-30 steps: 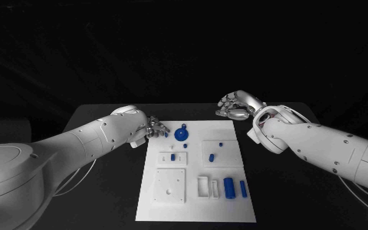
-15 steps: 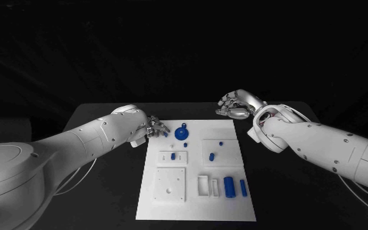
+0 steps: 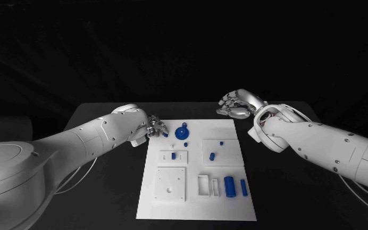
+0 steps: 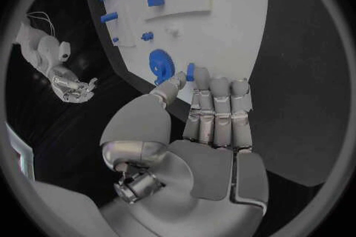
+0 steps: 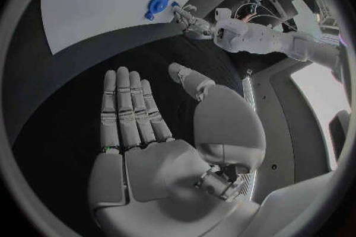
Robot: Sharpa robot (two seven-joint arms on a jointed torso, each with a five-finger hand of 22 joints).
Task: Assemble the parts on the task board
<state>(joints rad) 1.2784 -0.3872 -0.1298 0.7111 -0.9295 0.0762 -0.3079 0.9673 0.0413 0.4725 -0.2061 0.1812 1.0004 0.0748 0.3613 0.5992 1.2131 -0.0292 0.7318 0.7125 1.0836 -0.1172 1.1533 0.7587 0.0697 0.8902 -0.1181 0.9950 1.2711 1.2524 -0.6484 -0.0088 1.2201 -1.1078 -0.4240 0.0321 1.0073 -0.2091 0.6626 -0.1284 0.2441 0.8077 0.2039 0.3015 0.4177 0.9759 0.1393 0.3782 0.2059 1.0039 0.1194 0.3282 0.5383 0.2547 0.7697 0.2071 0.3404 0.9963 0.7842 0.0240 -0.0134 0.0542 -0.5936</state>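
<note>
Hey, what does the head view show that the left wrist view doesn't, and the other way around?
Head view: the left arm and right arm reaching in from either side, and the task board's near edge with the slim blue rod.

Left wrist view: the left hand's palm side, with a small blue part pinched between the thumb and fingers.

Shared: the round blue part by the left hand, and the right hand, holding nothing, off the board's far right corner.

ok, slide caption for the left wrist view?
Left hand pinches a small blue part over the task board, beside the blue disc.
</note>
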